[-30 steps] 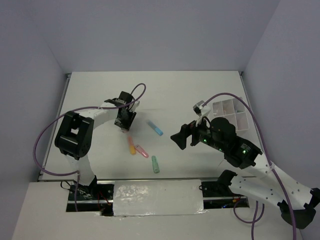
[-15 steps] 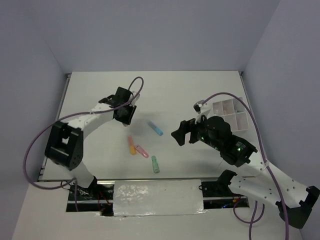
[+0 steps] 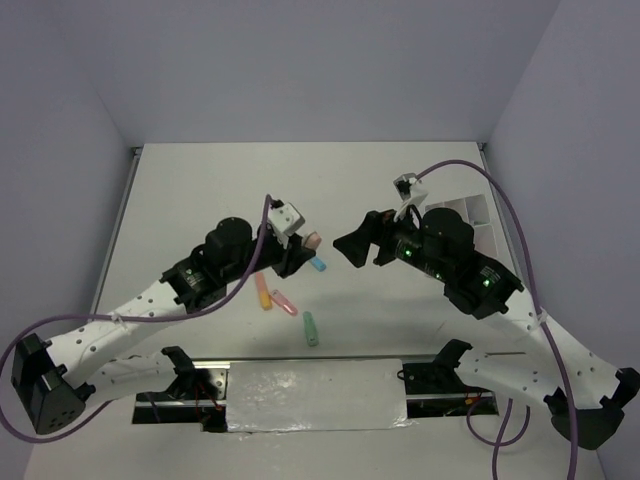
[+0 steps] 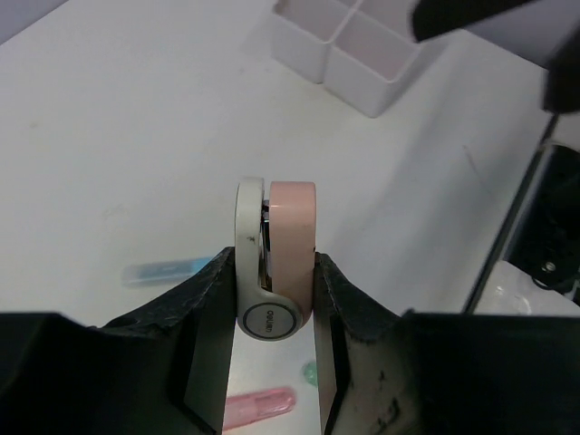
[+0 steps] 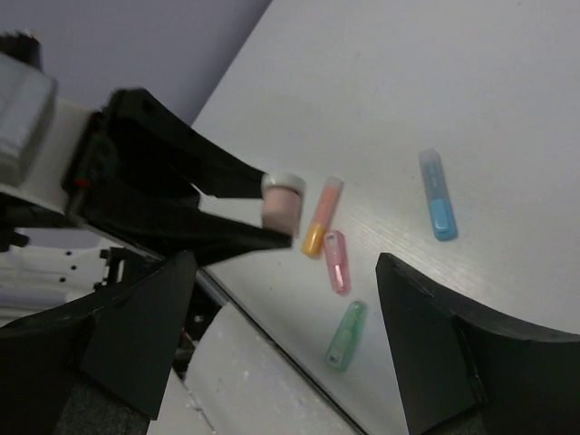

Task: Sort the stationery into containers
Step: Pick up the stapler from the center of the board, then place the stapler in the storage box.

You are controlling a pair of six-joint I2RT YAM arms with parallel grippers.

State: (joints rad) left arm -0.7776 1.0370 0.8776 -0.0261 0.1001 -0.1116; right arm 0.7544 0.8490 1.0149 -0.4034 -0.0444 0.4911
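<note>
Around the workspace stand plain lavender-grey walls (image 3: 300,70) on three sides, closing in a white table (image 3: 200,190) with a matte, unmarked top. Along its near edge a crinkled white cover strip (image 3: 315,395) lies between the two arm bases.

Both arms reach toward the middle of the table. The white divided tray (image 3: 478,212) sits at the far right, largely hidden behind the right arm from above. The left wrist camera shows its corner (image 4: 344,50) and the square compartments with thin walls.

The right gripper (image 3: 350,246) hangs over the table centre with its jaws spread wide and nothing between them; its dark fingers (image 5: 145,326) frame the markers below. The left gripper (image 3: 297,252) faces it from just beside, clamped on a pink and white stapler, which stands on edge between the pads, raised off the surface.

Four stubby markers lie loose on the table near the front centre. The blue marker (image 3: 318,265) is farthest back, just under the left gripper's tips. The orange marker (image 3: 264,292) and the pink marker (image 3: 285,302) lie close together. The green marker (image 3: 311,329) rests apart from them, nearest the cover strip.
</note>
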